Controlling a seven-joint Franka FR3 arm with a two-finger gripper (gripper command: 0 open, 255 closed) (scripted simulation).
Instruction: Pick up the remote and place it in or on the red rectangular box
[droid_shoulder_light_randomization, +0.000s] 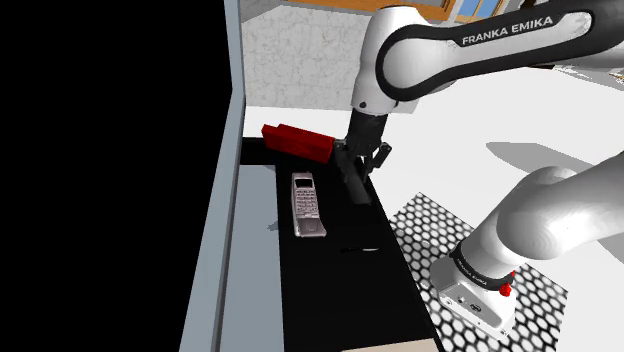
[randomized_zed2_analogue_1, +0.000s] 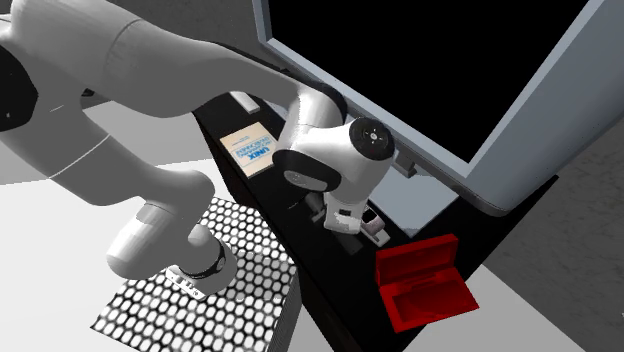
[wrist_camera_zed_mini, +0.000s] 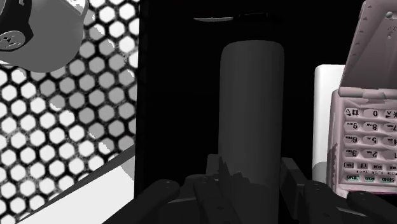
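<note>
As the fingers (wrist_camera_zed_mini: 294, 177) are pinching the dark remote (wrist_camera_zed_mini: 251, 102), carrying it onto the red box (droid_shoulder_light_randomization: 295, 140) is likely coming next.

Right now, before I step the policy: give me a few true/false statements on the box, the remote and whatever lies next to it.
1. The red box stands open, its lid tipped back. True.
2. The remote already lies in the red box. False: the dark remote is clasped between the pincer's fingers, apart from the box.
3. An open flip phone lies beside the remote on the black table. True.
4. The flip phone is black. False: it is pinkish grey with pale keys.
</note>
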